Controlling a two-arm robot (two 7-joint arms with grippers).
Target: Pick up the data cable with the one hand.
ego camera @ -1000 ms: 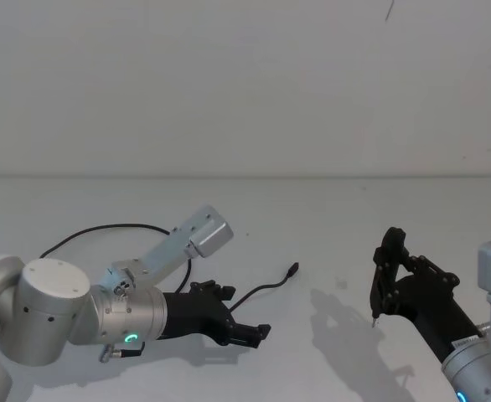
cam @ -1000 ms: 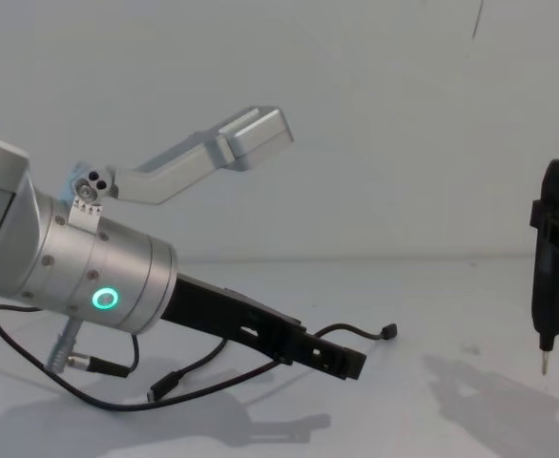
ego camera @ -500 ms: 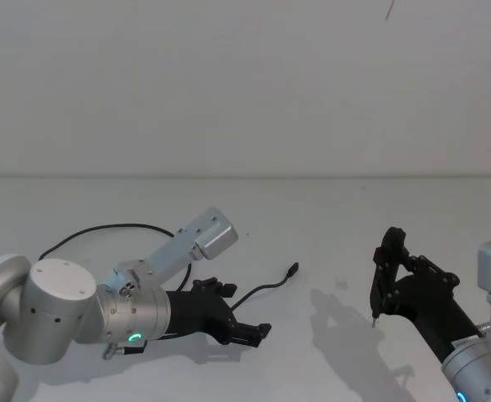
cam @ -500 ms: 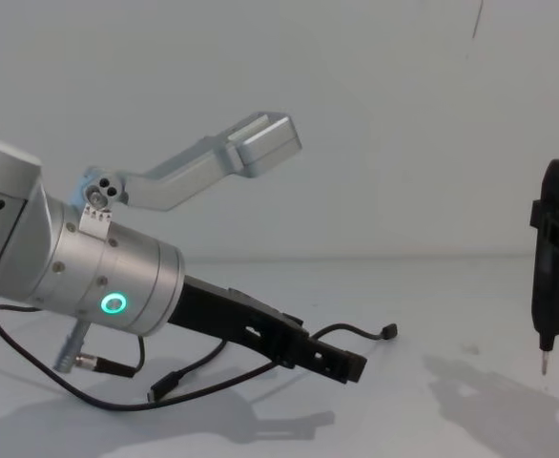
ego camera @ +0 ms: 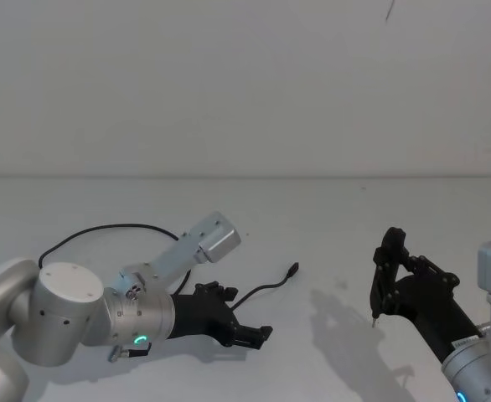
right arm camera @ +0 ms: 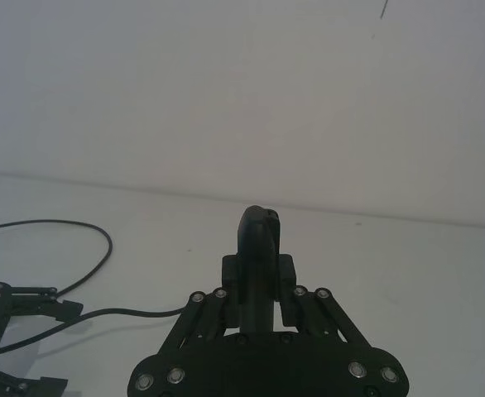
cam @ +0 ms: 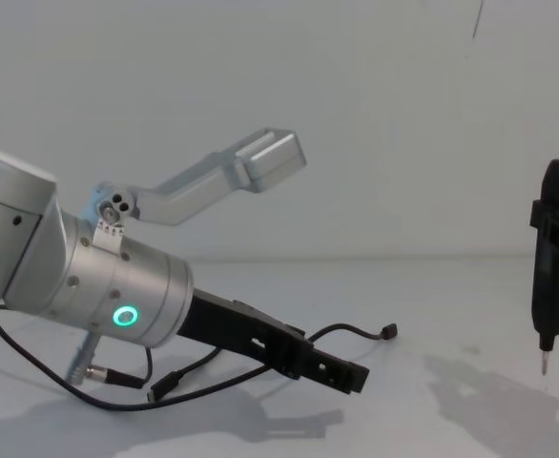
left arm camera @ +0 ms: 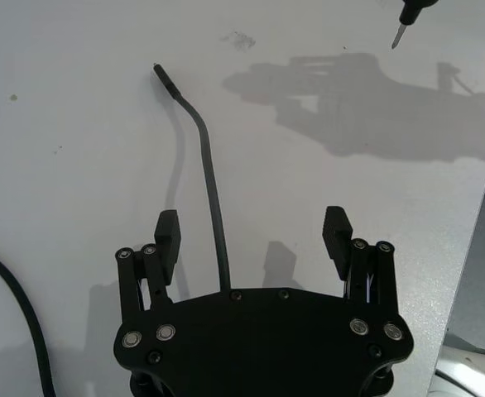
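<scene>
Since the frame a second earlier, the left gripper point(ego camera: 244, 316) had been carried slightly forward and lower over the table point(ego camera: 338, 234); the cable point(ego camera: 271, 286) and right gripper point(ego camera: 390, 280) were unchanged.

Head view: the cable was seen lying on the table, looped behind the left arm, with one plug ahead of the left gripper.

Left wrist view: the fingers point(left arm camera: 168, 236) were spread wide, and the cable point(left arm camera: 212, 190) ran between them, nearer one finger but apart from both.

Right wrist view: the right gripper point(right arm camera: 259, 285) was closed on an upright tool point(right arm camera: 259, 231).

Chest view: the left gripper point(cam: 346, 374) was angled down, low over the cable point(cam: 346, 330); the tool point(cam: 556, 248) was held well apart at the right.
</scene>
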